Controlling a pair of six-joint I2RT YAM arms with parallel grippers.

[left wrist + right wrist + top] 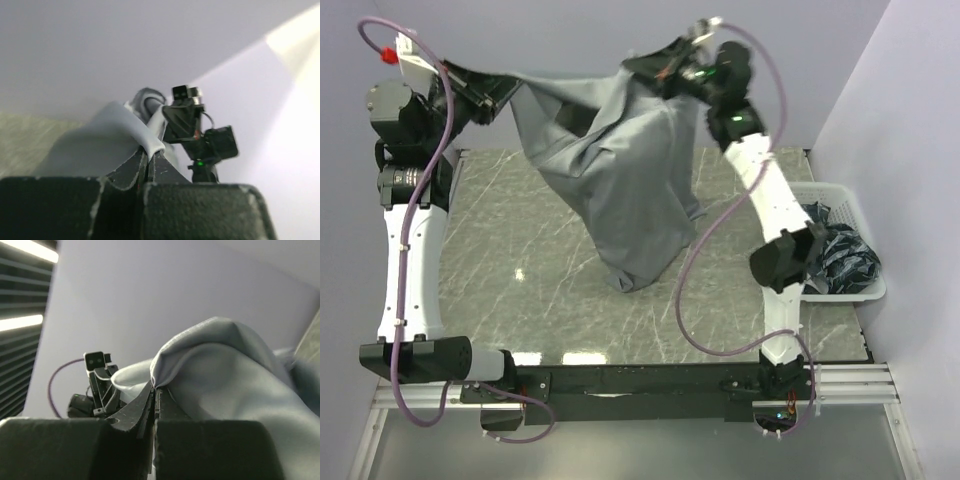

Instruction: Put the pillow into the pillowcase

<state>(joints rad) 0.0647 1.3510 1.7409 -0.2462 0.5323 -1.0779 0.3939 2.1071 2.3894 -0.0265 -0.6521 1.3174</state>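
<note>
The grey pillowcase (615, 180) hangs in the air between both arms, its lower end resting on the marble table (520, 250). My left gripper (505, 88) is shut on the pillowcase's upper left edge, and the left wrist view shows cloth (117, 135) pinched at my gripper's tips (148, 153). My right gripper (655, 68) is shut on the upper right edge, the fabric (220, 370) folding over my closed tips (155, 388). The sack bulges in its lower half. The pillow is hidden from view.
A white basket (865, 280) with dark cloth inside stands at the table's right edge beside the right arm. Purple cables loop off both arms. Walls close in behind and to the right. The other arm's gripper (187, 117) shows in each wrist view.
</note>
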